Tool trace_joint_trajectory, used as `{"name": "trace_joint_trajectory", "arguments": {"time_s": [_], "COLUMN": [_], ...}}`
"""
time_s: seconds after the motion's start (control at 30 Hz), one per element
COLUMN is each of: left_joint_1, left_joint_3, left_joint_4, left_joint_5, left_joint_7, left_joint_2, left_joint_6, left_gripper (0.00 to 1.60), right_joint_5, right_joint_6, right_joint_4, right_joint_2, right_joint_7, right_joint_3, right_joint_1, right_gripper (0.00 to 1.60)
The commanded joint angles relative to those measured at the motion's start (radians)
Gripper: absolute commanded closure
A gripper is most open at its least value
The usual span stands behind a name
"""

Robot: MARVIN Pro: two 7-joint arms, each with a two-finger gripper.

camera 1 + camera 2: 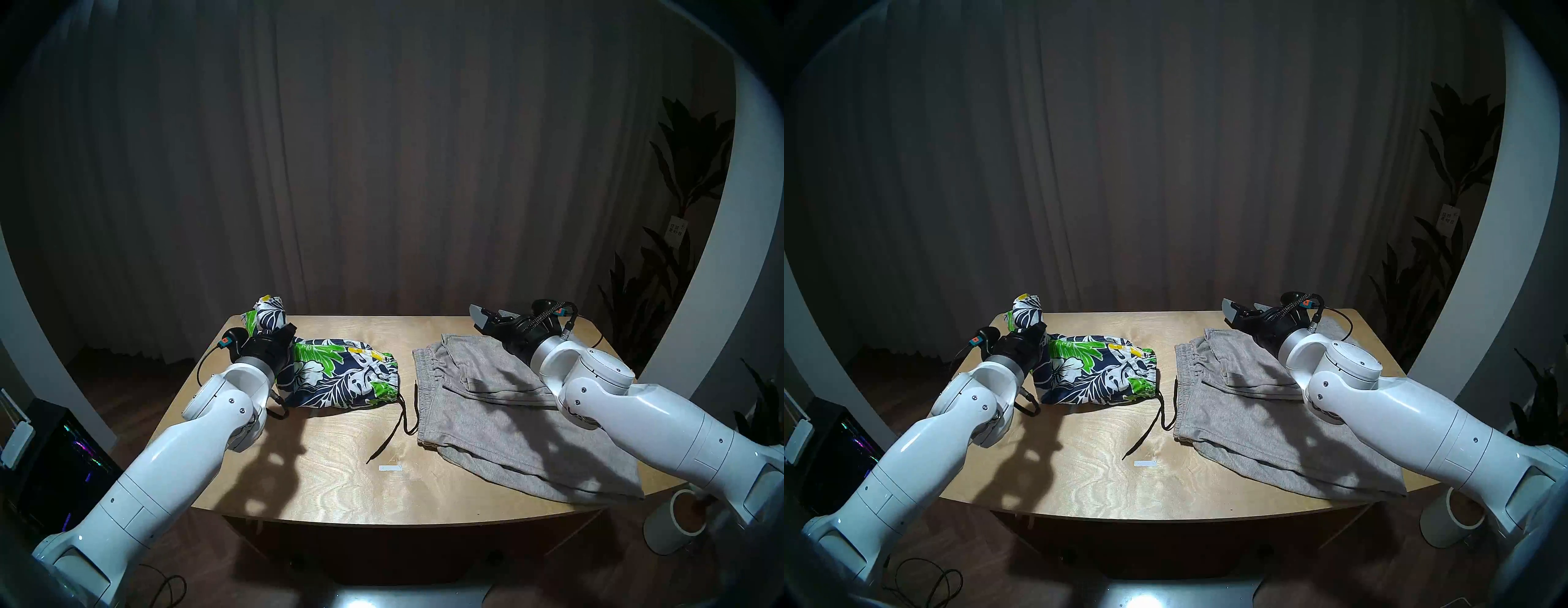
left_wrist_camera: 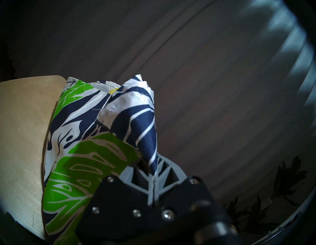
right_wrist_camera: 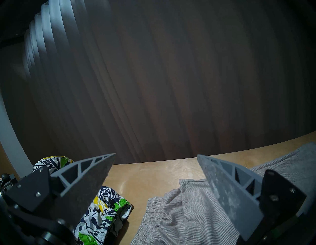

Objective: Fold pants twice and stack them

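Head stereo left: left tool (image 1: 283, 330) pinches leaf-print shorts (image 1: 339, 373) mid-fold at desk (image 1: 339, 479) left; right tool (image 1: 488, 316) gapes empty above grey shorts (image 1: 488, 407), loosely folded. Stacking pending.

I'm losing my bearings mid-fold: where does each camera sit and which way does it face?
Head left: up on the head, looking down at the table; both arms show, leaf-print shorts left, grey shorts right.
Head right: nearly the same picture, shifted slightly.
Left wrist: behind the left gripper, facing the curtain; fingers shut on a raised bunch of leaf-print shorts.
Right wrist: behind the open right gripper, facing the curtain over the table's far edge.
Shared: the right wrist view shows both shorts, as the head views do.
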Motion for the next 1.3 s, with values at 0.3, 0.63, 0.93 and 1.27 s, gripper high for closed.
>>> {"name": "trace_joint_trajectory", "arguments": {"time_s": [0.3, 0.63, 0.93, 1.27], "left_joint_1": [-0.165, -0.183, -0.191, -0.216], "left_joint_3": [0.14, 0.205, 0.273, 0.36], "left_joint_4": [-0.016, -0.061, -0.095, -0.091], "left_joint_5": [0.204, 0.328, 0.414, 0.483], "left_joint_7": [0.057, 0.1, 0.069, -0.01], "left_joint_2": [-0.004, -0.012, 0.003, 0.039], "left_joint_6": [0.086, 0.096, 0.112, 0.179], "left_gripper": [1.6, 1.6, 1.6, 1.6], "right_joint_5": [0.024, 0.034, 0.031, 0.023], "right_joint_6": [-0.05, -0.058, -0.055, -0.062], "right_joint_4": [-0.006, 0.002, 0.015, 0.021], "right_joint_2": [0.04, 0.039, 0.031, 0.023], "right_joint_7": [0.012, 0.032, 0.05, 0.051], "right_joint_3": [0.032, 0.031, 0.026, 0.027], "right_joint_1": [-0.021, -0.018, -0.007, -0.007], "right_gripper": [0.0, 0.0, 0.0, 0.0]}}
